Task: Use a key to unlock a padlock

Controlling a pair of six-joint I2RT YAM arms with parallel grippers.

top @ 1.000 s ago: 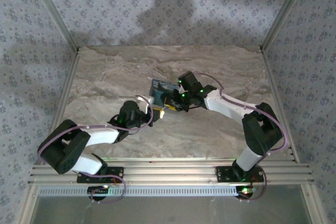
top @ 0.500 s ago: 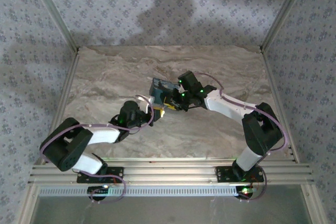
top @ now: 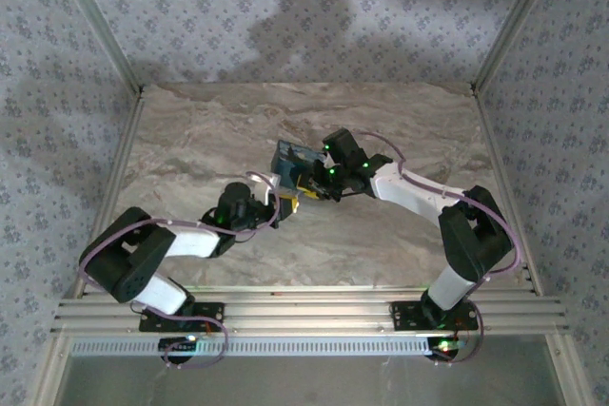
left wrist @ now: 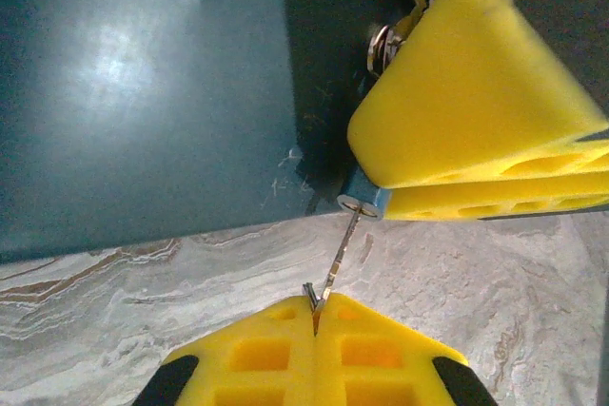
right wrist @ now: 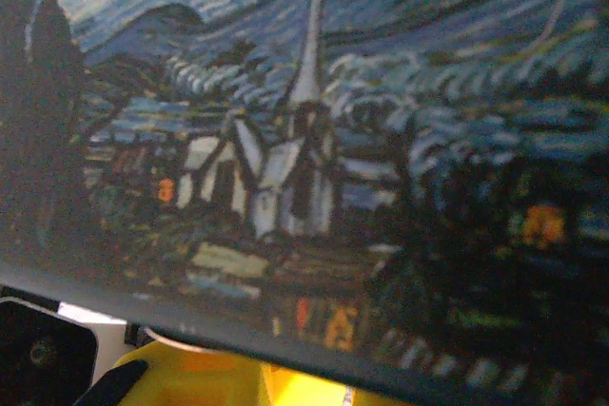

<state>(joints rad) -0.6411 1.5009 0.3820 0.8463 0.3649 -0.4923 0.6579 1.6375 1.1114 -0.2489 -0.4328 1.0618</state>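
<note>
In the left wrist view my left gripper (left wrist: 314, 316) is shut on the head of a thin silver key (left wrist: 341, 252). The key's blade runs up into the keyhole of the padlock (left wrist: 364, 203). A small blue end of the padlock with a silver face shows. My right gripper (left wrist: 371, 183) is shut on the padlock, its yellow fingers (left wrist: 466, 73) covering the rest of the body. From above, both grippers (top: 284, 203) (top: 311, 187) meet at the near side of the blue box (top: 290, 161).
The blue box's dark side wall (left wrist: 143, 92) stands right behind the padlock, with a silver hasp (left wrist: 383, 45) beside the right fingers. Its painted lid (right wrist: 304, 140) lies close under the right wrist camera. Marble tabletop (top: 381, 235) stretches around, framed by metal rails.
The left arm's elbow and rear links have swung to the right and upward while its gripper stays at the padlock. The right arm has not moved.
</note>
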